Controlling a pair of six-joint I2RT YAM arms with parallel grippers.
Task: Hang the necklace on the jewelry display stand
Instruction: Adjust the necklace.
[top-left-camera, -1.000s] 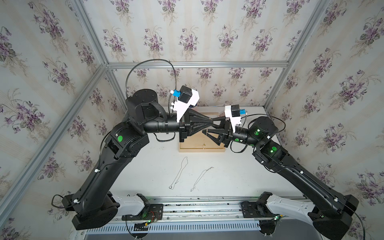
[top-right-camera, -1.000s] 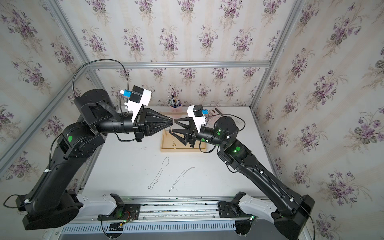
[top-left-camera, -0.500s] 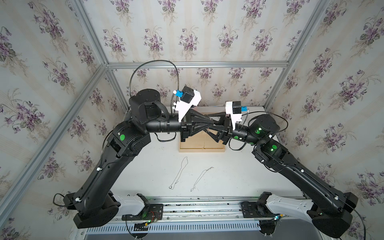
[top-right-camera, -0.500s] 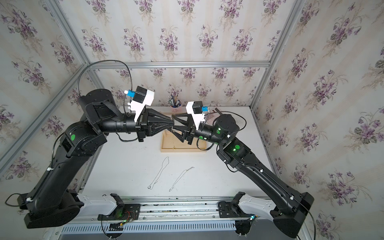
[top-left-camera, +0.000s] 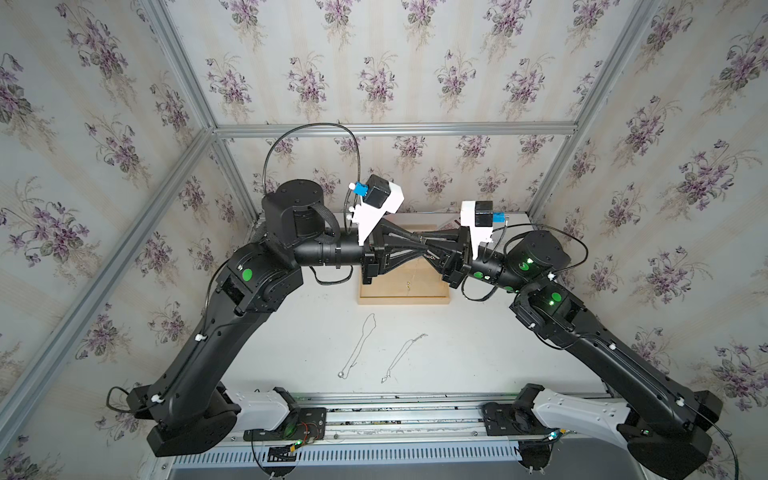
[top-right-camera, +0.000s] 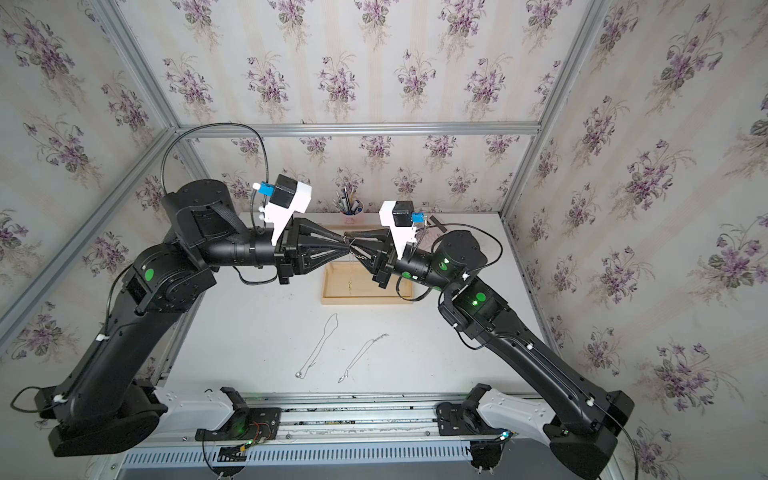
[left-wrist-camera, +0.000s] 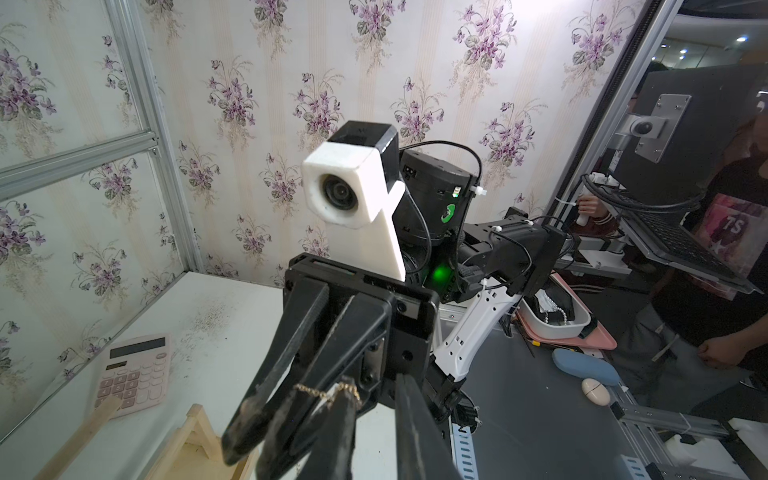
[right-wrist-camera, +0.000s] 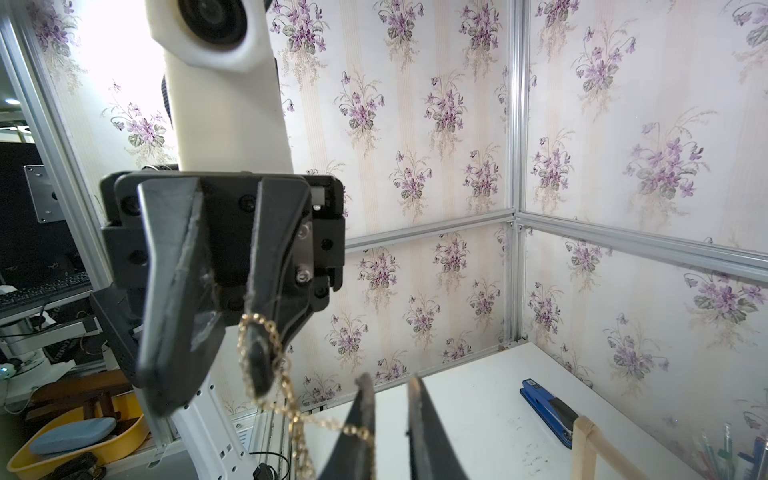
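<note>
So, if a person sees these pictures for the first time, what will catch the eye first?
First, the left arm and right arm reaching toward each other, their jaws almost touching above the jewelry display stand at the back of the table, with a gold necklace strung between them. Next, two thin silver necklaces lying stretched out side by side on the table in front of the stand.
</note>
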